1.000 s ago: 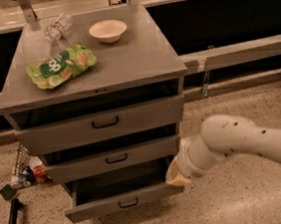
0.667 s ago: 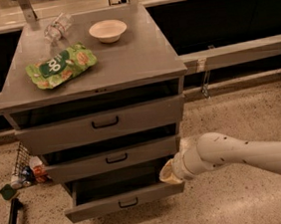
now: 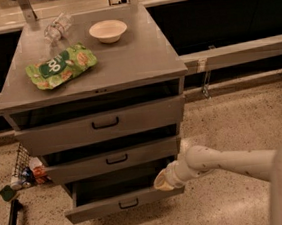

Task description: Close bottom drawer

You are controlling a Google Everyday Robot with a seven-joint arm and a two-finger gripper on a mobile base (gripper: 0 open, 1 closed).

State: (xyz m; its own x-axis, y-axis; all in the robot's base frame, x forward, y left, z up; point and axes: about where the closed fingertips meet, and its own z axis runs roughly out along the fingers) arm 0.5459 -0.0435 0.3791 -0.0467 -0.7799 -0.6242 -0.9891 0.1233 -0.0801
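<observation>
The bottom drawer (image 3: 125,202) is the lowest of three grey drawers, with a small black bar handle (image 3: 128,204). It stands pulled out further than the two above it, its inside dark. My gripper (image 3: 163,181) comes in from the right on a white arm (image 3: 227,163) and sits at the drawer's right front corner, just above the front panel's top edge. I cannot tell whether it touches the drawer.
The middle drawer (image 3: 113,160) and top drawer (image 3: 102,123) are also a little open. On the cabinet top lie a green snack bag (image 3: 60,66), a white bowl (image 3: 108,30) and a clear plastic bottle (image 3: 56,28). Clutter lies on the floor at left (image 3: 22,175).
My arm has stretched further left and my gripper has moved left, from beside the cabinet's right edge to the bottom drawer's right front corner. The drawer has not visibly moved.
</observation>
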